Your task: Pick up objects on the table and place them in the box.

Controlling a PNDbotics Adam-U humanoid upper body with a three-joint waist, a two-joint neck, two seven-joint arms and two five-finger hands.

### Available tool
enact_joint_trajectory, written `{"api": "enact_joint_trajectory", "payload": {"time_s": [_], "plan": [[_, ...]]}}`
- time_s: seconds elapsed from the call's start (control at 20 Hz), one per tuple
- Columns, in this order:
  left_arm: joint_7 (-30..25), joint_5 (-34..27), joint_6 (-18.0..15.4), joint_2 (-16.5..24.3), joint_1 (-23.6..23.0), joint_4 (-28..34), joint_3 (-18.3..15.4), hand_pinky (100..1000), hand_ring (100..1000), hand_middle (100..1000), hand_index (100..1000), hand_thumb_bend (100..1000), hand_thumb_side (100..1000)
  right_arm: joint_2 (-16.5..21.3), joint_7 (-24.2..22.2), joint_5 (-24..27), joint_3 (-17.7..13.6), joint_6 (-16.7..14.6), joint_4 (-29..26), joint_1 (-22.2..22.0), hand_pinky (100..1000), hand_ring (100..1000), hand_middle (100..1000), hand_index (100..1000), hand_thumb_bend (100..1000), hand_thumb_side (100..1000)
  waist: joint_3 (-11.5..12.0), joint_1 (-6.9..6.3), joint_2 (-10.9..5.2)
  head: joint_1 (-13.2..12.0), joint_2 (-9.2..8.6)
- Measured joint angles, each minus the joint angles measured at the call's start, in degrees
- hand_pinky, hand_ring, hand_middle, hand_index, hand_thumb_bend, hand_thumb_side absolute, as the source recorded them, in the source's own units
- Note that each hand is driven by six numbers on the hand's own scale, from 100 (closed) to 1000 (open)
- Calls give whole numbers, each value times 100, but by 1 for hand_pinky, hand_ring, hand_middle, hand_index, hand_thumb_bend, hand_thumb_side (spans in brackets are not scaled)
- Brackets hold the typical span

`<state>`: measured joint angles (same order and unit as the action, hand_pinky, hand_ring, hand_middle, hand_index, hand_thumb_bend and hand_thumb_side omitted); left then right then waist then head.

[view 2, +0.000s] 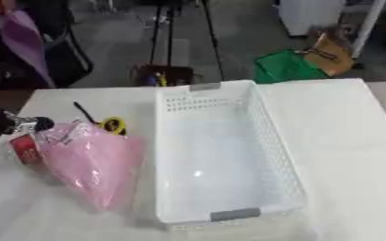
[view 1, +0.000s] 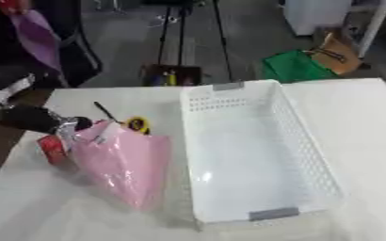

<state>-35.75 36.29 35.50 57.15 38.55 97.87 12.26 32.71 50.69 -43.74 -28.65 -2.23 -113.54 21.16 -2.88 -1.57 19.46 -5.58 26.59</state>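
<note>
In the left eye view, a white perforated box point(view 1: 258, 155) with grey end handles stands empty on the white surface point(view 1: 357, 122), running lengthwise away from the camera. Just to its left lies a pink plastic bag point(view 1: 124, 162), cone-shaped, its narrow end pointing toward the near edge. The left robot hand point(view 1: 63, 124) comes in from the left edge at the bag's upper end, touching it; whether its fingers grip the bag cannot be told. A small red object point(view 1: 53, 149) lies against the bag's left side, below the robot hand. A small yellow and black object point(view 1: 139, 124) sits just beyond the bag's top, with a thin black stick point(view 1: 107, 112) slanting up from it.

In the right eye view the same layout shows, with the left robot hand point(view 2: 28, 124) nearer the edge. The right robot hand shows in neither view.
</note>
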Motion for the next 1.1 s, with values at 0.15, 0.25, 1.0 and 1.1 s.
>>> {"api": "enact_joint_trajectory", "payload": {"time_s": [0.15, 0.25, 1.0, 1.1], "plan": [[2, -31, 2, -21, 44, -218, -82, 995, 1000, 1000, 1000, 701, 694, -25, -4, 3, -23, 1, 0, -3, 708, 670, 716, 789, 100, 752, 3, 14, 1, 0, 0], [2, -71, 2, -25, 77, -377, -148, 995, 1000, 1000, 1000, 707, 681, -26, -6, 5, -29, 1, 0, -4, 708, 671, 716, 790, 100, 752, 5, 27, 1, 0, 0], [-51, -364, -51, -49, -94, -494, 20, 987, 1000, 1000, 1000, 721, 550, -72, -54, 47, -65, 1, 0, -60, 709, 671, 716, 789, 100, 754, 111, 47, 2, 112, 10], [-58, -394, -58, -19, -143, -451, 69, 988, 1000, 1000, 1000, 723, 532, -73, -55, 49, -65, 1, 0, -60, 709, 672, 716, 788, 100, 754, 112, 64, 2, 129, 10]]}}
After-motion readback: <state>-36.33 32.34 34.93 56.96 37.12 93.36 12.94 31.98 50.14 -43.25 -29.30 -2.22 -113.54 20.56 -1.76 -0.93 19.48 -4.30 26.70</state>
